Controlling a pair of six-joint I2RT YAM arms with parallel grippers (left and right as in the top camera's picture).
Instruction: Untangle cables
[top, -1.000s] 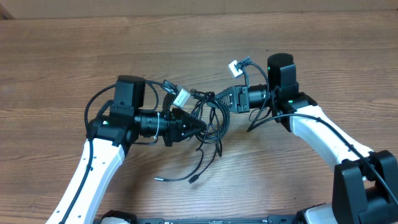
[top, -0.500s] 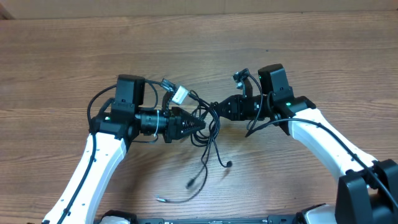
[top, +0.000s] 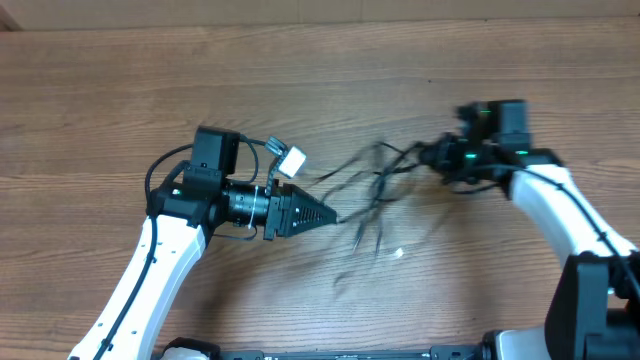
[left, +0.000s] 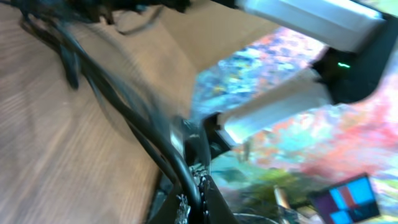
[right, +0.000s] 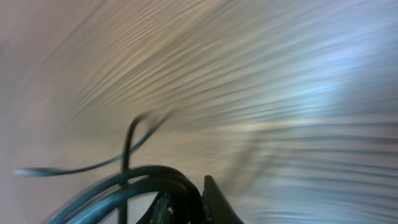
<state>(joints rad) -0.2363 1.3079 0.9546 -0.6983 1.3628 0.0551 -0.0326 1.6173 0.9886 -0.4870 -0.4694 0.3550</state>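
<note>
- Right of the left gripper (top: 328, 216), thin black cables (top: 372, 190) spread as blurred strands over the wood-grain table (top: 320, 80)
- Left gripper's tapered black claw is closed on the cables
- Right gripper (top: 432, 155), well right of the left gripper, also clamps them
- Since a second ago the right gripper has pulled away, drawing the bunched loops out long

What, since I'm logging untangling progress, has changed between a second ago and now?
The right gripper swung rightward, away from the left gripper, pulling the cables from a bunched clump into a blurred, stretched span; their loose ends dragged right. Both grippers kept hold of the cables; the left one barely shifted.
</note>
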